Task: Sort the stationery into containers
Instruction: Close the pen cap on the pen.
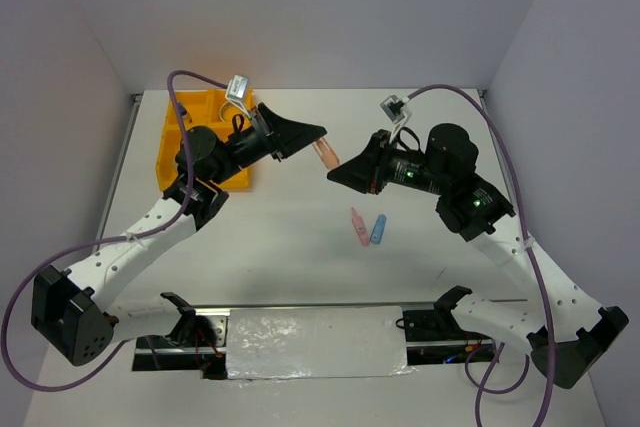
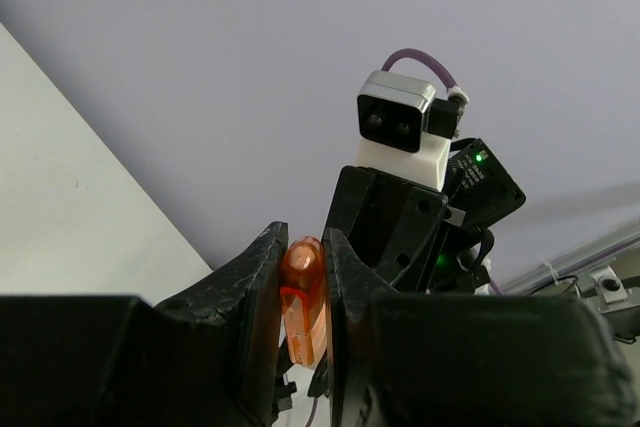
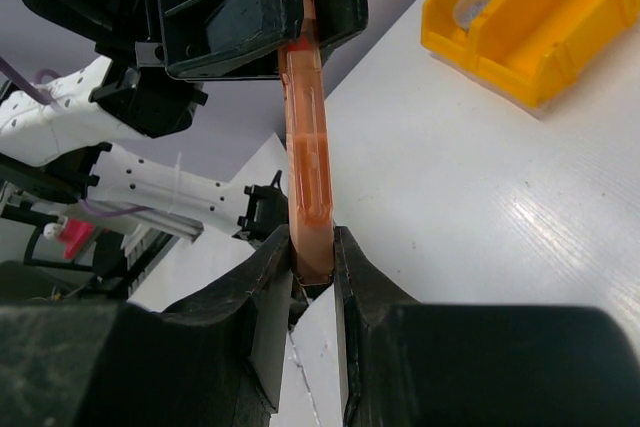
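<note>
Pink piece (image 1: pixel 356 227) and blue piece (image 1: pixel 378 229) lie side by side on the table (image 1: pixel 300 272), nearest the arm bases and apart from both end effectors. Beyond them, off the table, a second pink piece (image 1: pixel 326 155) spans the gap between the arms. The left end effector (image 2: pixel 303 242) is clenched on one end. The right end effector (image 3: pixel 312 242) has its fingers against the other end, touching on both sides by the look of it.

Step in hand, as judged: a mid-air handover. The next move calls for one side to let go before the other draws away, then a carry to the tray (image 1: pixel 212 107) at the far left.

Count:
- Pink pieces: two.
- Blue piece: one.
- Tray: one.
- Roll of tape: one, sitting in a tray compartment.
</note>
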`<act>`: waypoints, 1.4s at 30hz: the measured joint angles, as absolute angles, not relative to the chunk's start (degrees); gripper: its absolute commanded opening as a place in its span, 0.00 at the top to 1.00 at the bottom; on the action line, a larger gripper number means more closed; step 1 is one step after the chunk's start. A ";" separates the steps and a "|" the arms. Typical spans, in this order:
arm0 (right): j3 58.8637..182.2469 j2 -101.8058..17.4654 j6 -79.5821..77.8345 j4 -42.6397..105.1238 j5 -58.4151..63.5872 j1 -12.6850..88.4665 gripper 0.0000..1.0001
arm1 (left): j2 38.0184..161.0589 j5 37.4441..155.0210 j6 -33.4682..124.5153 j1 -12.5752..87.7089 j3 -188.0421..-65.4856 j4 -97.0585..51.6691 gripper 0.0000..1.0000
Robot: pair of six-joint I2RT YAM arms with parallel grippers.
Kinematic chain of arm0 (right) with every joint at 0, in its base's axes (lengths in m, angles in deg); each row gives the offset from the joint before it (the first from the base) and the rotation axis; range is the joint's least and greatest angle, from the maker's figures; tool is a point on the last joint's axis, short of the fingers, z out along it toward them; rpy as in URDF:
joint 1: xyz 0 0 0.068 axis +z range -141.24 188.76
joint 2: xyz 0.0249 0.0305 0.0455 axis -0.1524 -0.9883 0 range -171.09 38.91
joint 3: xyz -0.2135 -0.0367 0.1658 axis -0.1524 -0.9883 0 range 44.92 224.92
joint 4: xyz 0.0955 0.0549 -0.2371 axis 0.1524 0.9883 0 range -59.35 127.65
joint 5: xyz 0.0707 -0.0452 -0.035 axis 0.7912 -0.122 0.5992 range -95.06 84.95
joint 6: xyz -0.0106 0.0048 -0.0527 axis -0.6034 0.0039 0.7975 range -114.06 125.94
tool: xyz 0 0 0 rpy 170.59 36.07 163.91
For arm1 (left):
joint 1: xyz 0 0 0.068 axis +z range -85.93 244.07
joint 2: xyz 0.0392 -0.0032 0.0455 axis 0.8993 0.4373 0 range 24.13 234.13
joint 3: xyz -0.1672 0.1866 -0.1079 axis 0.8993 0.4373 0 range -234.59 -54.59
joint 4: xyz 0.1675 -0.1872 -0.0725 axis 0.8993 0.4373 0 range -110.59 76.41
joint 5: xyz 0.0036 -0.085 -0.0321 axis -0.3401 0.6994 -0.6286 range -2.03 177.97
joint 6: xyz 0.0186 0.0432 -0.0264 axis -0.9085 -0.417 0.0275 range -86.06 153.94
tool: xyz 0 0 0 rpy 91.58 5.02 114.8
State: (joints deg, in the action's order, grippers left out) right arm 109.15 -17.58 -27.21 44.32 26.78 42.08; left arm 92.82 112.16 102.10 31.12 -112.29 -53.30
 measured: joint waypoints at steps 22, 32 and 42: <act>115.97 -21.58 -26.11 46.90 27.13 42.59 1.00 | 91.00 107.72 97.45 27.64 -112.29 -53.87 1.00; 124.93 -26.85 -23.29 53.85 30.43 42.59 1.00 | 90.00 104.62 90.76 25.92 -113.29 -54.87 1.00; 130.35 -32.20 -23.40 57.21 38.19 42.52 0.99 | 87.53 94.78 87.79 21.33 -109.71 -57.61 1.00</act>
